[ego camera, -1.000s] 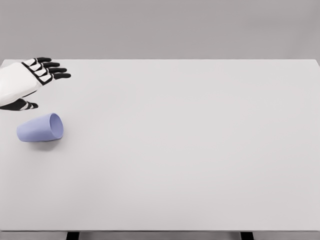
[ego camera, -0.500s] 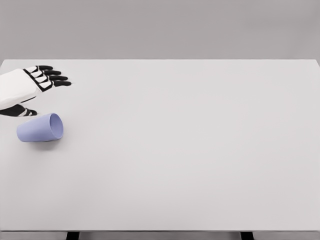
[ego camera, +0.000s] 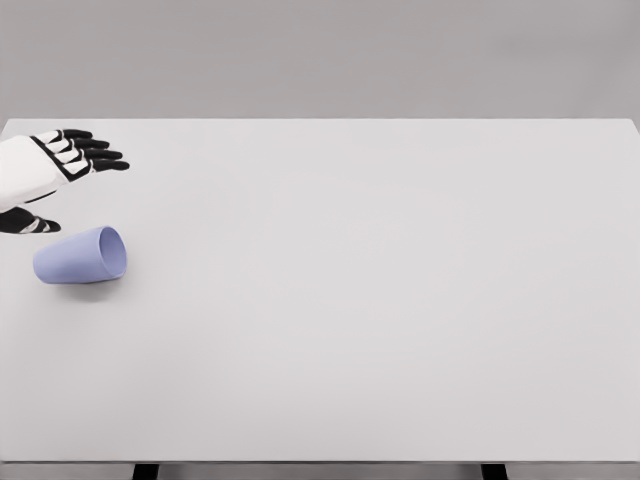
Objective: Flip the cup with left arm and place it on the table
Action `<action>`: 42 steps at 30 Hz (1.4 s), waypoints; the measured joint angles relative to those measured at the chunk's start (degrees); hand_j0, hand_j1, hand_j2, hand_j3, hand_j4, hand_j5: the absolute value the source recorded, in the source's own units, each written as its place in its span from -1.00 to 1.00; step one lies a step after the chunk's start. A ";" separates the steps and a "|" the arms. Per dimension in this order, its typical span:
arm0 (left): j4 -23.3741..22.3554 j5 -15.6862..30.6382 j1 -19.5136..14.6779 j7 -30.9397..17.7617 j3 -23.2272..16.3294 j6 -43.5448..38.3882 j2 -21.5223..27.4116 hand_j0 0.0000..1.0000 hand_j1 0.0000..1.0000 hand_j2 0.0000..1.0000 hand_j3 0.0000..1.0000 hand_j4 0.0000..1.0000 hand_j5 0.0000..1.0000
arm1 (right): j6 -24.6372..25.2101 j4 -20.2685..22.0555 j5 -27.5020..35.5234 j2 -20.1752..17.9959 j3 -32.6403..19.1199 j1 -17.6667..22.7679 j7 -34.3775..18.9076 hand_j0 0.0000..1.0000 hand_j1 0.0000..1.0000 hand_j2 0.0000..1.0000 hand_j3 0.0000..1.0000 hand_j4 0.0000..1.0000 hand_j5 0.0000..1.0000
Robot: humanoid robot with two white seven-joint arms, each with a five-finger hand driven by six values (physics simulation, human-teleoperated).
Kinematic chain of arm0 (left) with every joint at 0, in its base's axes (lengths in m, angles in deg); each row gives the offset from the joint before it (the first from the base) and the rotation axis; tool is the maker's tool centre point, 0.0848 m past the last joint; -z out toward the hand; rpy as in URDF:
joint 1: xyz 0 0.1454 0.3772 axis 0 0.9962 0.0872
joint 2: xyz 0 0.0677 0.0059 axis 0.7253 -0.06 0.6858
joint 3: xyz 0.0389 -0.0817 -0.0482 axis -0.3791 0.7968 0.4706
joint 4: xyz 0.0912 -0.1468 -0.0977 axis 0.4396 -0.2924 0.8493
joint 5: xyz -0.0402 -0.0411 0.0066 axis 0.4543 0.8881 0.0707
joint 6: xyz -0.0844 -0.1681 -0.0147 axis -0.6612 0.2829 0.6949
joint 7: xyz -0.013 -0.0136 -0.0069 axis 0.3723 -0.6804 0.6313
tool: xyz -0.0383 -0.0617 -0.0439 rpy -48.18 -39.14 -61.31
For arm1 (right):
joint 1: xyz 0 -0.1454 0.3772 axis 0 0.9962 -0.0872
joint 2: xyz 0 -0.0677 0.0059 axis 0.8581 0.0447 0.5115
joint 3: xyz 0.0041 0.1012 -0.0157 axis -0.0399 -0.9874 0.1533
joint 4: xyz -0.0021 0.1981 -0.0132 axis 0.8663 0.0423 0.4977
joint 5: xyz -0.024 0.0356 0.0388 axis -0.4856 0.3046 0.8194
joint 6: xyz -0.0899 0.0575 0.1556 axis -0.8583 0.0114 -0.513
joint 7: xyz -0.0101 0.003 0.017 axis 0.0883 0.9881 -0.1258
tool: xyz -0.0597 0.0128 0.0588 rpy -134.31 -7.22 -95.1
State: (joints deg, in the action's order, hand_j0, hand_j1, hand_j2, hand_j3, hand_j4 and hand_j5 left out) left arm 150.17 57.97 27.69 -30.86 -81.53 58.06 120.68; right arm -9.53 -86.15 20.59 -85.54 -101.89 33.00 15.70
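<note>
A lavender cup (ego camera: 80,256) lies on its side on the white table (ego camera: 380,300), near the left edge, its mouth turned to the right. My left hand (ego camera: 60,175) hovers just behind the cup, open, with the fingers spread toward the right and the thumb (ego camera: 30,225) lowest, close above the cup's closed end. Nothing is held. The hand does not touch the cup. The right arm does not show.
The table's left edge runs close beside the cup. Its front edge lies along the bottom of the view, with two dark legs (ego camera: 145,471) below it.
The left hand has drawn back to the left and sunk a little toward the cup. The cup has not moved.
</note>
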 measured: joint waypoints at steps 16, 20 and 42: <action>4.85 17.45 7.47 0.25 -5.76 0.01 16.89 1.00 1.00 1.00 1.00 1.00 1.00 | 0.00 0.00 0.00 0.00 0.00 0.00 0.00 1.00 1.00 1.00 1.00 1.00 1.00; 6.06 23.66 7.82 0.26 -7.29 0.00 20.03 1.00 1.00 1.00 1.00 1.00 1.00 | 0.00 0.00 0.00 0.00 0.00 0.00 0.00 1.00 1.00 1.00 1.00 1.00 1.00; 8.25 32.88 7.91 0.27 -7.88 -8.17 15.44 1.00 1.00 1.00 1.00 1.00 1.00 | 0.00 0.00 0.00 0.00 0.00 0.00 0.00 1.00 1.00 1.00 1.00 1.00 1.00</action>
State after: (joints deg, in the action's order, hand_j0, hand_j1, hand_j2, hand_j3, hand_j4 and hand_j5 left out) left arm 158.42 90.85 35.60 -30.59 -89.41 49.89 136.11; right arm -9.53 -86.15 20.59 -85.54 -101.89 33.00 15.70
